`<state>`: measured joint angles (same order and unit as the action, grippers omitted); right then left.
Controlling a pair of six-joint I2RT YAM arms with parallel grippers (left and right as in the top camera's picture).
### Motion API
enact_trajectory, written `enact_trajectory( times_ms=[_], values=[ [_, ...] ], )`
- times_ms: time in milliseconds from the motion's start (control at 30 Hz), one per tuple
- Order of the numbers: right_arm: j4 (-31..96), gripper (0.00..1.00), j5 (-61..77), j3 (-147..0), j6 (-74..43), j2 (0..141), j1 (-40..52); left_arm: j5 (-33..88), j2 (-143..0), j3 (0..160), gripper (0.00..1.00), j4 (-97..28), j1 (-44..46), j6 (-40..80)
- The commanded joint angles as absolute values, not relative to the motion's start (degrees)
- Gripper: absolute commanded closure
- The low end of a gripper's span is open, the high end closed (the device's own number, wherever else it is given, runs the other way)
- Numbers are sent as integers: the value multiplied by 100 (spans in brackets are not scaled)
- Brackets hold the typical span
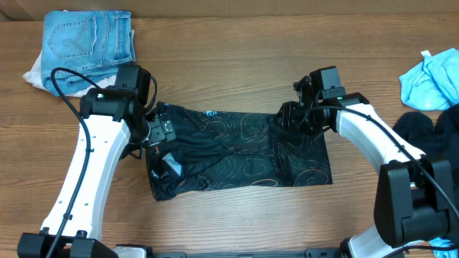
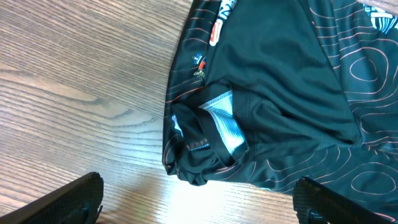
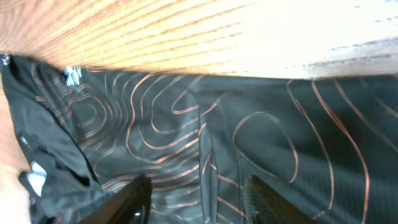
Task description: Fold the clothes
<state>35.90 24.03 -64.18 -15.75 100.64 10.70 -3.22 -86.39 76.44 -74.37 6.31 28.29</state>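
A black garment with thin orange contour lines [image 1: 244, 154] lies spread across the middle of the table. My left gripper [image 1: 153, 129] is open at its left end, just off the bunched collar; the left wrist view shows the collar fold [image 2: 205, 146] with a light inner lining, and bare wood between my fingers [image 2: 199, 199]. My right gripper [image 1: 290, 115] is open and sits low over the garment's upper right part; in the right wrist view its fingers [image 3: 199, 193] straddle a seam in the cloth [image 3: 205, 155].
Folded blue jeans [image 1: 87, 39] lie on a white cloth [image 1: 32, 72] at the back left. A light blue garment [image 1: 430, 79] and a black garment [image 1: 419, 132] lie at the right edge. Bare wood lies in front of the garment.
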Motion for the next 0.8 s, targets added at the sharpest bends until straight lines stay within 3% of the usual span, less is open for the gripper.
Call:
enact_trajectory(
  times_ms=[0, 167, 300, 433, 767],
  values=[
    [3562, 46, 2456, -6563, -1636, 10106, 1081, -294, -8630, 7655, 0, -7472, 652, 2720],
    [4289, 39, 2451, -6947, -1632, 10033, 910, -294, -8630, 7655, 0, -7500, 652, 2698],
    [5089, 40, 2438, -7192, -1472, 10009, 729, -294, -8630, 7655, 0, -7498, 652, 2700],
    [5850, 66, 2064, -7129, -1428, 10016, 692, -294, -8630, 7655, 0, -7470, 652, 2703],
    [5113, 95, 2314, -6296, -1179, 10171, 840, -290, -8630, 7655, 0, -7389, 652, 2703]
  ],
)
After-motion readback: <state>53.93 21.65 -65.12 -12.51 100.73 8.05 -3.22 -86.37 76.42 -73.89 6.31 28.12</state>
